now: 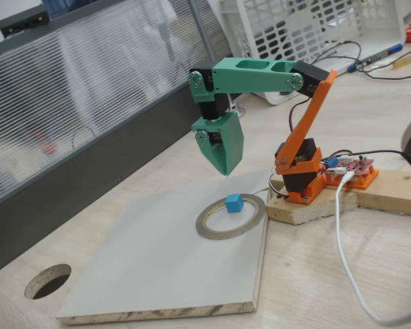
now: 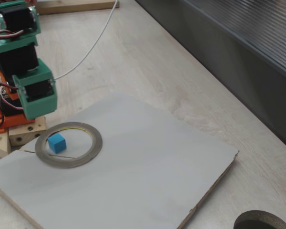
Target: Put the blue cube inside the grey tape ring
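The blue cube [image 1: 234, 203] [image 2: 56, 142] rests on the white board inside the grey tape ring [image 1: 212, 232] [image 2: 93, 143], close to the ring's side nearest the arm base. In both fixed views my green gripper [image 1: 226, 171] [image 2: 36, 116] hangs above the ring, pointing down and well clear of the cube. Its jaws meet at the tip with nothing held between them.
The ring lies on a white board [image 1: 144, 260] [image 2: 148, 176] on a wooden tabletop. A round hole [image 1: 48, 281] [image 2: 262, 222] is cut in the table beyond the board's corner. The arm's wooden base [image 1: 329, 199], a white cable [image 1: 342, 247] and a dark partition wall [image 1: 89, 171] surround the area.
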Controlling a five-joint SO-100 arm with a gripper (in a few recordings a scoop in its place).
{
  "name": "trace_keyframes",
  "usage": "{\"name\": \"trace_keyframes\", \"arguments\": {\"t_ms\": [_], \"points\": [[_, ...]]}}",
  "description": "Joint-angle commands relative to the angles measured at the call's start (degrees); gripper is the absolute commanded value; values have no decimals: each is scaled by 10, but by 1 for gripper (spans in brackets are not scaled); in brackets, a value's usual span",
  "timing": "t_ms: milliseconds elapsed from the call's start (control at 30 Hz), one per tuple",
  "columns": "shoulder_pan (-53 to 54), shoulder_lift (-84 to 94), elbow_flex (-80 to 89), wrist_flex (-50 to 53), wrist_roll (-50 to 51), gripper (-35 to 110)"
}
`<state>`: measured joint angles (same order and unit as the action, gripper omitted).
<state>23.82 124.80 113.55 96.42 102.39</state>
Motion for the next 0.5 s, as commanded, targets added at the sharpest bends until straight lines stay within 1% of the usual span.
{"name": "trace_keyframes", "arguments": {"t_ms": [0,467], "points": [[40,14,-8,4,5,0],[39,11,-1,10,6,0]]}}
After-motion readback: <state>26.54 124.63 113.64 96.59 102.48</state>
